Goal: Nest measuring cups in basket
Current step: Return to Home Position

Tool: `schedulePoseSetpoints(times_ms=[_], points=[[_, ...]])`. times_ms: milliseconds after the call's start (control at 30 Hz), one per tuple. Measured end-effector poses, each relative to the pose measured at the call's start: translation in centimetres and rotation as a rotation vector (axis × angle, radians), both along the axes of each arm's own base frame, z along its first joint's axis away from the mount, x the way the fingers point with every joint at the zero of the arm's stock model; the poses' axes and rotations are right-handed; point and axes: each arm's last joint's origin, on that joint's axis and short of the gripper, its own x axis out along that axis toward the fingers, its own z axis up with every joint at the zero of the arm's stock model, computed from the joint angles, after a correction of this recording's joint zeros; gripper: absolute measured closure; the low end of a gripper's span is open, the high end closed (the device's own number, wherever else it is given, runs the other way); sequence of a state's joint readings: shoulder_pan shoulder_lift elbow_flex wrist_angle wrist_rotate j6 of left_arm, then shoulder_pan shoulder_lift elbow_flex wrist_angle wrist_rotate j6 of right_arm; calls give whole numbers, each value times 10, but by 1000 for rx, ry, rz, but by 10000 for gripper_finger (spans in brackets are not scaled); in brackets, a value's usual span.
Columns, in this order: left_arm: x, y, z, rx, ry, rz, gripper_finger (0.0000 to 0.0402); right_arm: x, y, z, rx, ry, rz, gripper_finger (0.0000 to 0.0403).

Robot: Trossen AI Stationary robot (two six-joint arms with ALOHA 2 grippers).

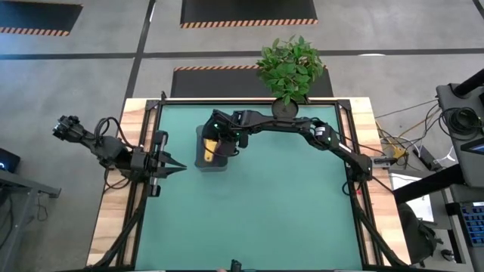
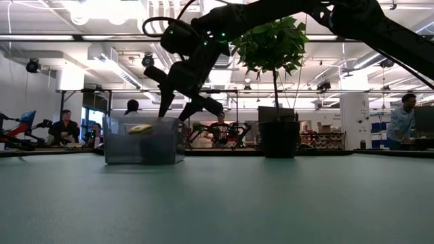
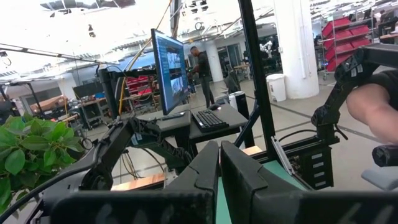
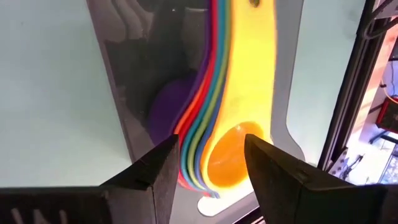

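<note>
The dark grey basket [image 1: 203, 166] stands on the green mat toward the table's far left. The measuring cups [image 4: 239, 93] lie nested inside it, the yellow one over the stack with the orange one [image 4: 227, 162] in its bowl. Edges of green, blue, red and purple cups show beside them. In the low view a yellow cup [image 2: 140, 128] shows through the basket wall [image 2: 144, 146]. My right gripper [image 4: 208, 165] hovers open just above the basket, pointing down over the stack [image 1: 224, 145]. My left gripper [image 1: 178, 168] waits shut at the table's left edge.
A potted plant [image 1: 287, 72] in a black pot [image 2: 278, 139] stands at the far edge, right of the basket. Black frame rails [image 1: 147, 143] run along the mat's sides. The near and right parts of the mat [image 1: 265, 211] are open. People sit and stand in the room behind.
</note>
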State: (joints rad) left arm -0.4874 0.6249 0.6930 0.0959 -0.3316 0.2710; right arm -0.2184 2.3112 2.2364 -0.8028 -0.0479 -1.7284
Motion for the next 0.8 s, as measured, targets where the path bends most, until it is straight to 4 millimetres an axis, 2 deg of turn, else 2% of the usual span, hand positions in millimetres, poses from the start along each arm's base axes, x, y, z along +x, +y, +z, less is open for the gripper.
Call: schedulePoseSetpoints(times_ms=[167, 300, 567, 800], points=[[0, 0, 0, 0, 0, 0, 402, -1, 2, 6, -47, 0, -25, 238], [0, 0, 0, 0, 0, 0, 402, -7, 13, 31, -59, -42, -97, 246], [0, 0, -1, -19, 11, -3, 402, -36, 51, 90, 169, -113, -356, 278], [4, -1, -4, -54, 40, 23, 402, -74, 101, 141, 454, -130, -554, 333]])
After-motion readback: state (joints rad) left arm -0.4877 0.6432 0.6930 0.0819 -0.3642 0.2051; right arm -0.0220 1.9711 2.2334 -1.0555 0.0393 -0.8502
